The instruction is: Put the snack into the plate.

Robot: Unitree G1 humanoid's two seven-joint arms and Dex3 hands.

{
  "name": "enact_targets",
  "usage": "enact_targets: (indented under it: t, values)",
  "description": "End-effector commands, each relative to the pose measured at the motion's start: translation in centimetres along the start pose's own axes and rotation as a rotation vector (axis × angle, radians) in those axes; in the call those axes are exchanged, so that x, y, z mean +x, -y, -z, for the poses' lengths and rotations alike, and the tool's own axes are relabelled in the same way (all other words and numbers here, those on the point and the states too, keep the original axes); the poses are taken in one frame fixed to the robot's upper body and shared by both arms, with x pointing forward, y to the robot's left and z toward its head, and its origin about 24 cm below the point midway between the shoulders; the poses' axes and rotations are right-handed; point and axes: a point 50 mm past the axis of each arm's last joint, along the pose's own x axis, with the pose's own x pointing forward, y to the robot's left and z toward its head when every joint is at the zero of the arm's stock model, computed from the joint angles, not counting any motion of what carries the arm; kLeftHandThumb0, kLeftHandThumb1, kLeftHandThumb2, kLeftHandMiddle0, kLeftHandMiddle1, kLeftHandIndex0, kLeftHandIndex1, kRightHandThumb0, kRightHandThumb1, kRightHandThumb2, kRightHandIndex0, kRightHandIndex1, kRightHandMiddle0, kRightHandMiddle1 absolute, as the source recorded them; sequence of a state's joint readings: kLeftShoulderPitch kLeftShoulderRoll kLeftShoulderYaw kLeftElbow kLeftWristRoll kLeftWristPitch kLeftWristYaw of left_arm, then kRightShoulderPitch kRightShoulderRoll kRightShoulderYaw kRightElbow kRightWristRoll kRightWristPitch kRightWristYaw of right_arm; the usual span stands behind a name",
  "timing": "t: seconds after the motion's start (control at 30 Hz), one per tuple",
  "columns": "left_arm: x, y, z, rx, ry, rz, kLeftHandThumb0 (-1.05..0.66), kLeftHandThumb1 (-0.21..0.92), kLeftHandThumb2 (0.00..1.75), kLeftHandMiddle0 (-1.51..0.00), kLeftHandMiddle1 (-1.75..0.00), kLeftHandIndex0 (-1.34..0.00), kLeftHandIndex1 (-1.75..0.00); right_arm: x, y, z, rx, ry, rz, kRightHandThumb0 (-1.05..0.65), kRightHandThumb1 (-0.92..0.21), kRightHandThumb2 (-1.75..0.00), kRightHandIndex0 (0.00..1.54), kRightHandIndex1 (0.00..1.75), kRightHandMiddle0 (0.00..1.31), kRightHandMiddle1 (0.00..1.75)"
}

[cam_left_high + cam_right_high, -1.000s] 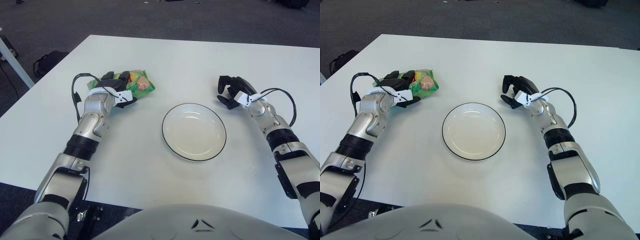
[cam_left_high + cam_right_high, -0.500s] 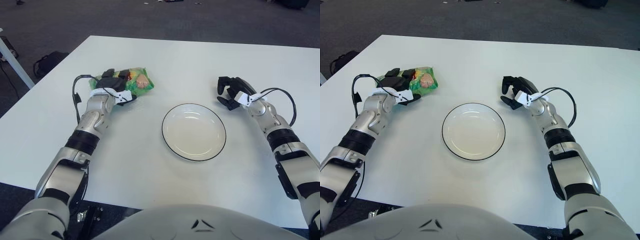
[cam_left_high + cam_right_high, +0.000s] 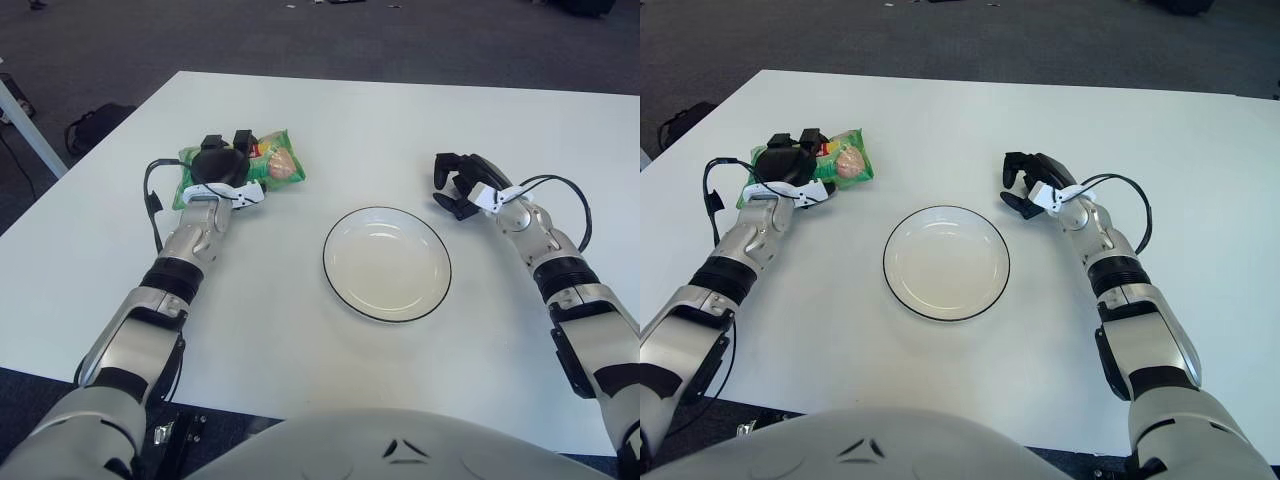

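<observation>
Fingers of the left hand (image 3: 222,165) lay over the left half of the green snack packet (image 3: 262,167), which sat flat on the white worktop (image 3: 330,120) toward its far left. The black palm rested on top of the wrapper and two finger tips poked up behind it, so the hand was touching the packet from above; whether it had actually closed around the packet could not be told from either eye view. The packet's right end, with a pale printed picture on it, stuck out clear of the hand.

The right hand (image 3: 1032,184) hung over the worktop on the far right side, well apart from the snack, with its dark fingers curled inward around nothing. A black cable looped from its wrist along the forearm.

Between the two arms, nearer the robot, stood the round white plate (image 3: 340,285) with a thin dark rim. It held nothing. The snack packet lay well apart from the plate, off to its far left, and the right hand was near the plate's far right edge without touching it.
</observation>
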State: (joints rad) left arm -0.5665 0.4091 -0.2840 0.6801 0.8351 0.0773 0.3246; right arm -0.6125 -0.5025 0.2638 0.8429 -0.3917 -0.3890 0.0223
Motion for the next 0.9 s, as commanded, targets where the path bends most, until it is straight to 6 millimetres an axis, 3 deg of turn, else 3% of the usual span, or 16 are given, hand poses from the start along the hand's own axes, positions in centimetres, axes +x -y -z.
enact_targets:
  t: [0.0,0.23,0.43,0.5,0.7,0.87]
  values:
    - [-1.5,2.7,0.6,-0.038,-0.072,0.128,0.0,-0.08,1.6,-1.03,-1.24,-0.78,-1.75,-1.8,-3.4,2.6,0.008,-0.131,-0.137,-0.5,-0.28,-1.36,1.17,1.75,0.65,1.75]
    - [-0.9,0.3,-0.5,-0.086,-0.029,0.036,0.0,-0.11,1.65,-1.07,-1.28,-0.76,-1.75,-1.8,-3.5,2.7,0.025,-0.135,-0.137,-0.49,-0.29,-1.34,1.14,1.75,0.63,1.75]
    - [-0.3,-4.5,-1.8,-0.143,0.083,-0.074,0.0,-0.13,1.7,-1.04,-1.41,-0.75,-1.75,-1.8,-3.5,2.8,0.007,-0.141,-0.145,-0.49,-0.29,-1.34,1.14,1.75,0.63,1.75]
    - [-0.1,-7.0,-2.9,-0.149,0.132,-0.145,0.0,-0.13,1.72,-1.03,-1.45,-0.74,-1.75,-1.8,-3.5,2.9,0.008,-0.144,-0.147,-0.49,-0.29,-1.34,1.13,1.75,0.63,1.75]
    - [-0.6,-11.3,-5.3,-0.147,0.23,-0.288,0.0,-0.11,1.72,-0.99,-1.55,-0.71,-1.75,-1.7,-3.5,2.9,0.008,-0.143,-0.145,-0.49,-0.3,-1.34,1.12,1.75,0.63,1.75]
    - [-1.0,-12.8,-6.1,-0.148,0.276,-0.35,0.0,-0.1,1.73,-0.97,-1.59,-0.7,-1.75,-1.7,-3.6,2.9,-0.001,-0.143,-0.144,-0.49,-0.29,-1.34,1.13,1.75,0.63,1.75]
